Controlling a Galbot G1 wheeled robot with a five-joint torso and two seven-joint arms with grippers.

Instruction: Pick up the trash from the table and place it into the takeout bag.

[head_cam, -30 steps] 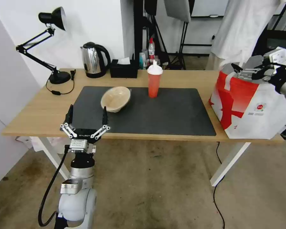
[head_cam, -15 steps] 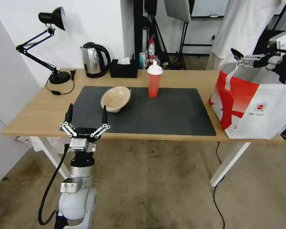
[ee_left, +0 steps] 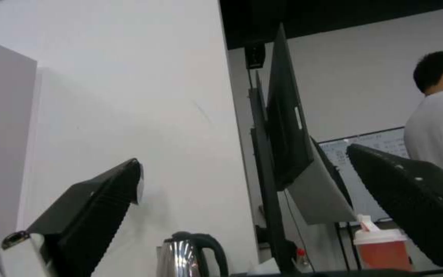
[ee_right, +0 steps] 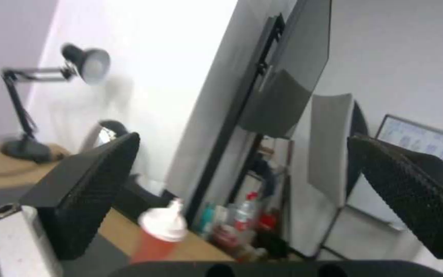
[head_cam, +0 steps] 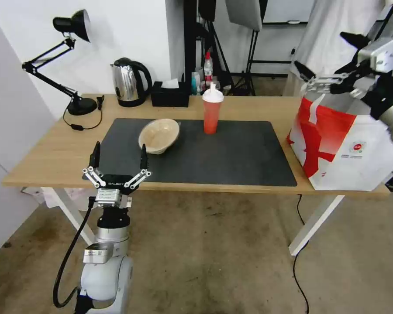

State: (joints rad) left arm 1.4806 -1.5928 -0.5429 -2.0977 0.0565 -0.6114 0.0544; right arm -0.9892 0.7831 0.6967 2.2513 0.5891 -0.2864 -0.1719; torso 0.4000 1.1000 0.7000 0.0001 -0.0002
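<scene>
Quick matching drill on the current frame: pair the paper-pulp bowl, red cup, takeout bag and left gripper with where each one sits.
1 paper-pulp bowl
2 red cup
3 takeout bag
4 left gripper

a table's right end, off the mat
b near table edge, open
c far edge of mat
d left part of mat, tilted

Pairs: 1-d, 2-c, 3-a, 4-b
</scene>
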